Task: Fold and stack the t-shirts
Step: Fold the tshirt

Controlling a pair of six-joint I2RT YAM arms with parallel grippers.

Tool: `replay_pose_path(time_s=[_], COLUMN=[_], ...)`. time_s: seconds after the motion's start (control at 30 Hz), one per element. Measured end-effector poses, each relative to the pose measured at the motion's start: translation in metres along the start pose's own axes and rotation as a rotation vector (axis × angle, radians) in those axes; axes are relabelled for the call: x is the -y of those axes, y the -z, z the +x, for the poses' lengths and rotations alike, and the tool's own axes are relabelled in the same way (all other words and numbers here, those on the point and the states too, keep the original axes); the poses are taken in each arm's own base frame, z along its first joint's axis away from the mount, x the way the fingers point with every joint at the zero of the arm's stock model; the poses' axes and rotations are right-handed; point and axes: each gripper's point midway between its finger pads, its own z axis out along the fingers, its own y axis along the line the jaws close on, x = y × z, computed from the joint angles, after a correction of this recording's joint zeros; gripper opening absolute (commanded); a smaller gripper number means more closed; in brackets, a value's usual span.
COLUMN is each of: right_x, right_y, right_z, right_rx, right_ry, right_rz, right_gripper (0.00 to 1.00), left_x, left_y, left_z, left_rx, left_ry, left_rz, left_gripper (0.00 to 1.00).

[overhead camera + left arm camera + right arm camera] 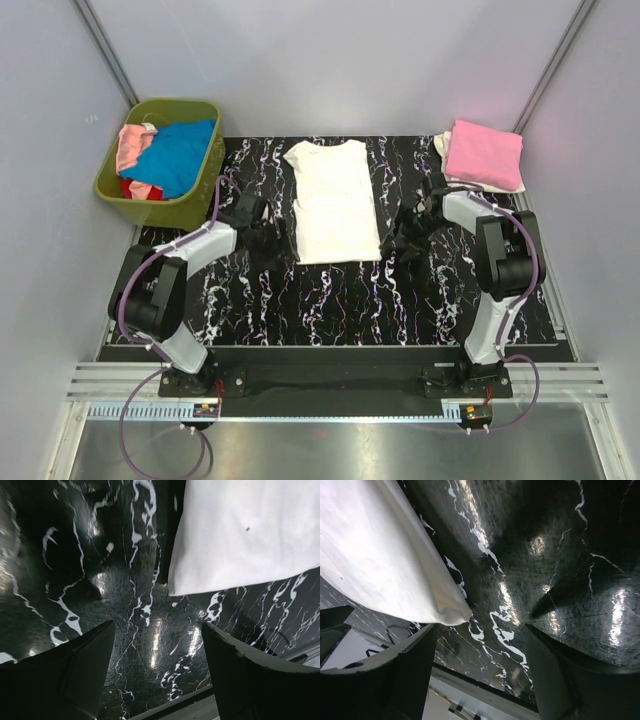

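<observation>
- Tabletop of black stone-look sheet with white veins (pixel 330 300) fills the workspace; bare stretches of it lie on both sides of the spread garment and between its hem and the arm bases
- Cream short-sleeved cloth t-shirt (pixel 333 200) lies flat at the middle of the tabletop, with its long axis running near to far; the collar points to the far edge and the hem to the arms
- Olive-green plastic basket (pixel 110 185) stands off the far-left corner and holds a bunched blue t-shirt (pixel 180 155), a pink-and-white crumpled t-shirt (pixel 130 145) and a red t-shirt (pixel 135 188)
- Folded pink t-shirt (pixel 483 152) sits at the far-right corner on a pale folded garment (pixel 442 148), of which only an edge shows
- Left gripper (pixel 157 675) hangs just beside the hem's near-left corner, fingers (pixel 75 670) spread wide over bare tabletop with nothing between them; the cloth is apart from both fingers
- Right gripper (pixel 480 672) mirrors it at the hem's near-right corner, also spread wide and holding nothing, with the corner near its finger (pixel 395 675); whether either gripper touches the tabletop cannot be told
</observation>
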Motion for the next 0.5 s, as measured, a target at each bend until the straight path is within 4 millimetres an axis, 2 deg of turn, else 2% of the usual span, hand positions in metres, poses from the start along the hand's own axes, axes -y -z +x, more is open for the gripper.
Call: replay_pose_path(time_s=[0.07,0.17,0.27,0.5], right_x=[0.000,-0.005,-0.012,-0.020], right_y=[-0.004,-0.011,-0.017,-0.025], right_z=[0.005,0.005,0.008,0.017], right_rx=[-0.016,-0.018,-0.029,-0.056], right_ry=[0.004,0.027,0.048,0.077], right_rz=[-0.009,-0.024,-0.044,-0.061], right_gripper=[0.75,0.74,0.70,0.51], left_x=[-0.003,-0.004,0.001,0.010], left_y=[-0.010,-0.020,-0.024,-0.031], left_z=[0.016,0.026,0.022,0.013], left_rx=[-0.027,-0.033,-0.019,0.019], left_ry=[0.015,0.041,0.054,0.064], left_rz=[0.014,0.037,0.064,0.095], left_gripper=[0.74,0.74,0.74,0.71])
